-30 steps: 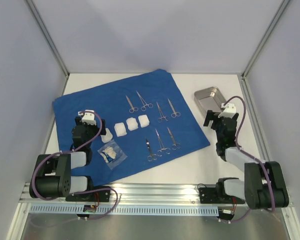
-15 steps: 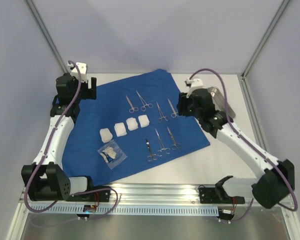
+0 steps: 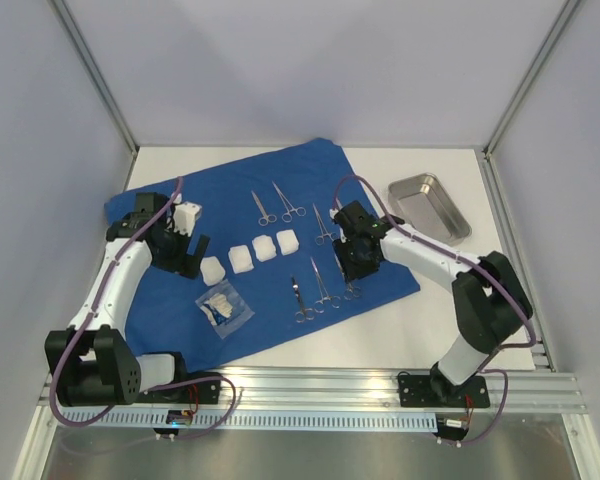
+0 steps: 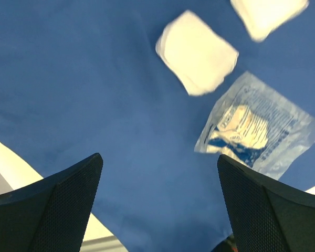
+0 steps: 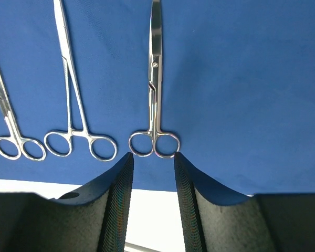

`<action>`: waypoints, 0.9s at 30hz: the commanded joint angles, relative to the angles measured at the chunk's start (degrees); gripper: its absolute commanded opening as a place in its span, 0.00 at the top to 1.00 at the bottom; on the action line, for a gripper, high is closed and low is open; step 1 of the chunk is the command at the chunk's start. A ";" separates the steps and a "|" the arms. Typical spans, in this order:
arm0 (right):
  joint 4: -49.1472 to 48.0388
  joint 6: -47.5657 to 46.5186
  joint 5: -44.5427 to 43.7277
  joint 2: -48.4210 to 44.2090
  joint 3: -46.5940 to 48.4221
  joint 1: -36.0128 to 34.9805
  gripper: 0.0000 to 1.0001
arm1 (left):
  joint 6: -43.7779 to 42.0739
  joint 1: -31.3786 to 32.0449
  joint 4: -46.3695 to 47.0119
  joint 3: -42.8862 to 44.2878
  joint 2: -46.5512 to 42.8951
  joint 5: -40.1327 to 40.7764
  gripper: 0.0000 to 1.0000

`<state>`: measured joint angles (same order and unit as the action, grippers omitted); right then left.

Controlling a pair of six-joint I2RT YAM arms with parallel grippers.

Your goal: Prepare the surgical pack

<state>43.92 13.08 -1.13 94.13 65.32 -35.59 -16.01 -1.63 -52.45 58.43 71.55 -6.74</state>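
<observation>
The royal-blue drape [image 3: 180, 300] lies spread flat on the table. On it are several silver scissor-like instruments [image 3: 325, 285] in two rows, several white gauze squares [image 3: 241, 259] and a clear packet [image 3: 223, 307]. The steel tray [image 3: 428, 205] stands off the drape at the right. My left gripper [image 3: 194, 256] hovers over the drape's left part beside the leftmost gauze [image 4: 197, 52], jaws wide open [image 4: 157, 163] and empty. My right gripper [image 3: 358, 264] hangs over the near row's right end. Its jaws [image 5: 152, 157] are narrowed but apart, just short of one instrument's ring handles [image 5: 153, 144], holding nothing.
Bare white table [image 3: 450, 300] shows right of the drape and along its near edge [image 5: 147, 210]. Aluminium frame posts [image 3: 100, 90] and grey walls bound the workspace. Two more instruments [image 5: 76, 105] lie left of the right jaws.
The left gripper shifted and rose a little over the drape; the right moved across from the tray and came down over the instruments. The right jaws narrowed; the left stayed wide.
</observation>
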 commanded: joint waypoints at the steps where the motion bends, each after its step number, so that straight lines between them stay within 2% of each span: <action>1: -0.24 -0.51 3.67 4.29 2.96 -0.18 0.60 | -1.48 -0.04 -2.22 -0.69 -1.94 1.91 0.00; 7: -0.59 -2.97 2.00 11.07 6.48 -0.18 0.60 | 0.01 -0.04 -1.08 -0.43 -0.71 6.39 0.00; 11: -0.68 -3.50 -0.87 13.62 7.10 -0.18 0.61 | 0.63 -0.04 -0.29 -0.51 -1.41 6.39 0.00; 17: -1.38 -4.03 -1.33 15.65 5.96 -0.18 0.70 | 0.63 -0.04 -0.90 0.10 -2.03 5.42 0.00; 23: -3.84 -5.08 -0.81 16.18 4.91 -0.09 0.92 | 0.54 -0.04 -0.82 0.10 -2.03 5.69 0.00; 27: -3.23 -6.40 -2.30 15.13 6.13 -0.09 1.00 | 0.10 -0.13 -1.08 -0.16 -2.47 5.51 0.00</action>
<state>43.94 8.91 -1.45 107.59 71.00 -35.57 -15.99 -1.63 -53.34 57.30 71.07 -1.41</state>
